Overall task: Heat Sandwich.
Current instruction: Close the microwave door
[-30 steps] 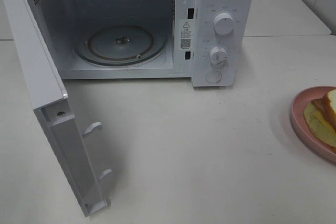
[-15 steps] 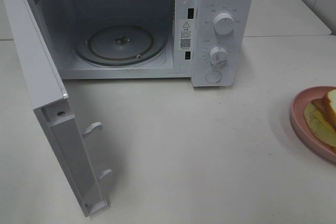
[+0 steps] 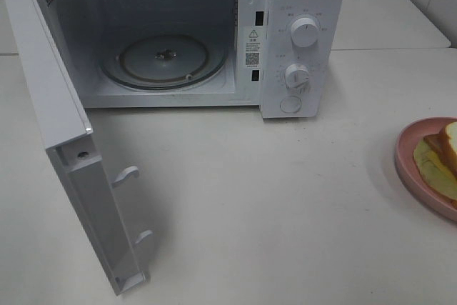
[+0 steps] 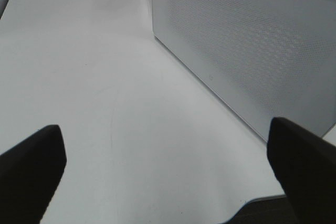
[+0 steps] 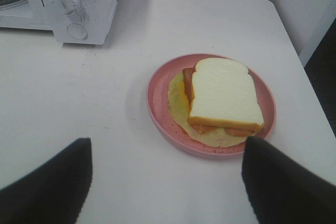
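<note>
Currently the sandwich [image 5: 224, 95] is lying flat on a round pink plate [image 5: 157, 95], which is sitting on the white table [image 3: 285, 198] near its right edge, well apart from the microwave [image 3: 300, 41]. In front of the plate, the right tool [image 5: 167, 182] is hovering with its jaws spread wide and gripping nothing. The microwave door [image 3: 64, 141] is standing open, showing the glass turntable [image 3: 163, 61]. Beside that door's outer face, the left tool [image 4: 168, 169] is also gaping wide and empty.
</note>
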Motion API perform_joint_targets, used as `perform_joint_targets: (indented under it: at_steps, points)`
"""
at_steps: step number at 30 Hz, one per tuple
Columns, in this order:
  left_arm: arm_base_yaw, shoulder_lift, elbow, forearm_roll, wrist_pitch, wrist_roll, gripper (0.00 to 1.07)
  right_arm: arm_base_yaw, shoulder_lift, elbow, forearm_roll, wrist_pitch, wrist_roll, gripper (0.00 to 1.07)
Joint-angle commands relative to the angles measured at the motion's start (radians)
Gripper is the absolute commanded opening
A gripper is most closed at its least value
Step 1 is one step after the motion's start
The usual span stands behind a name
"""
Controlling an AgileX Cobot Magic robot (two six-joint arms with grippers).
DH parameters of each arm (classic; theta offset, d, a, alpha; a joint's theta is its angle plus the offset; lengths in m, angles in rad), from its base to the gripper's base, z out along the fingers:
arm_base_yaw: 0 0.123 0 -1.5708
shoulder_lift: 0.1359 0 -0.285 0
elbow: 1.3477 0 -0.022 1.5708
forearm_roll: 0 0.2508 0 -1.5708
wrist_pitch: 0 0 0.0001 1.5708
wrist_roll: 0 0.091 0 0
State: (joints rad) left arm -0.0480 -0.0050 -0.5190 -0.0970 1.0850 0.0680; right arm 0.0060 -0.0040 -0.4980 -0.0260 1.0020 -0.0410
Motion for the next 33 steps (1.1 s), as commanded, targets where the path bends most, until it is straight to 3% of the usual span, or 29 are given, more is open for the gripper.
perform_joint_targets:
  at_steps: [1, 14, 18, 22, 24, 25, 26, 27, 28, 29, 30, 33]
  points:
    - [0.002, -0.016, 0.001, 0.0, -0.014, -0.002, 1.0, -0.007, -0.028, 0.001, -0.002, -0.008, -0.001, 0.76]
    - [0.002, 0.045, -0.04, -0.004, -0.064, -0.013, 0.97, -0.007, -0.028, 0.001, -0.002, -0.008, -0.001, 0.76]
    - [0.002, 0.115, -0.039, -0.003, -0.134, -0.013, 0.88, -0.007, -0.028, 0.001, 0.0, -0.008, -0.004, 0.76]
    - [0.002, 0.208, -0.039, 0.0, -0.233, -0.013, 0.61, -0.007, -0.028, 0.001, 0.0, -0.008, -0.003, 0.76]
    - [0.002, 0.245, -0.038, 0.002, -0.271, -0.013, 0.56, -0.007, -0.028, 0.001, 0.0, -0.008, -0.003, 0.76]
    - [0.002, 0.266, -0.033, 0.002, -0.294, -0.013, 0.42, -0.007, -0.028, 0.001, 0.0, -0.008, -0.003, 0.76]
    - [0.002, 0.282, -0.028, 0.003, -0.31, -0.013, 0.35, -0.007, -0.028, 0.001, 0.0, -0.008, -0.003, 0.76]
    - [0.002, 0.282, -0.028, 0.003, -0.31, -0.013, 0.35, -0.007, -0.028, 0.001, 0.0, -0.008, -0.003, 0.76]
    - [0.002, 0.301, -0.019, 0.003, -0.328, -0.013, 0.26, -0.007, -0.028, 0.001, 0.0, -0.008, -0.003, 0.76]
    - [0.002, 0.336, 0.001, 0.003, -0.367, -0.013, 0.07, -0.007, -0.028, 0.001, 0.0, -0.008, -0.003, 0.76]
    - [0.002, 0.353, 0.015, 0.003, -0.389, -0.013, 0.0, -0.007, -0.028, 0.001, 0.0, -0.008, -0.003, 0.76]
    - [0.002, 0.394, 0.061, 0.004, -0.473, -0.011, 0.0, -0.007, -0.028, 0.001, 0.0, -0.008, -0.003, 0.76]
